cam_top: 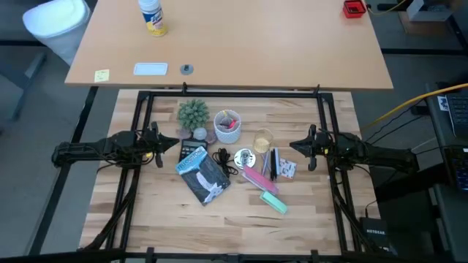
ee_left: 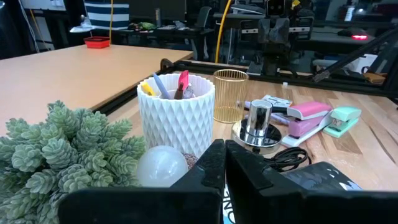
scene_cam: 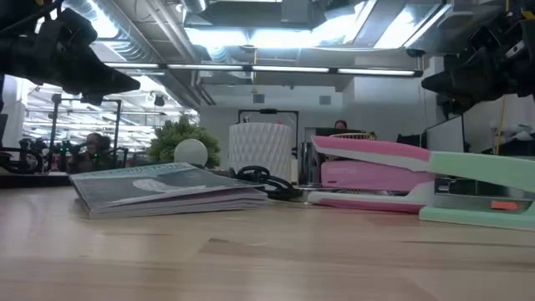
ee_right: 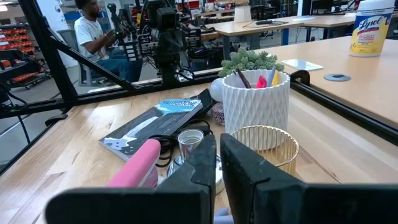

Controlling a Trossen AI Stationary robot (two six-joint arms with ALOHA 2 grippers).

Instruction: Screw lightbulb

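Neither arm has started: left hand (cam_top: pixel 155 143) and right hand (cam_top: pixel 311 148) hover at the bench (cam_top: pixel 146 219) sides, fingers pinched narrow, empty. The lightbulb (ee_left: pixel 161 167) sits by the plant (ee_left: pixel 56 146) (socket base (ee_left: pixel 258 127) waits mid-bench, probably for screwing in).

On the tabletop (cam_top: pixel 146 212), the plant (cam_top: pixel 193 113) stands at the back with the lightbulb (cam_top: pixel 183 134) just before it and the ribbed cup (cam_top: pixel 227 126) to its right. The wire cup (cam_top: pixel 262 140) sits right of the ribbed cup. Before them lie the book (cam_top: pixel 202 173), the socket base (cam_top: pixel 243 157) and two staplers (cam_top: pixel 263 188), between both arms.
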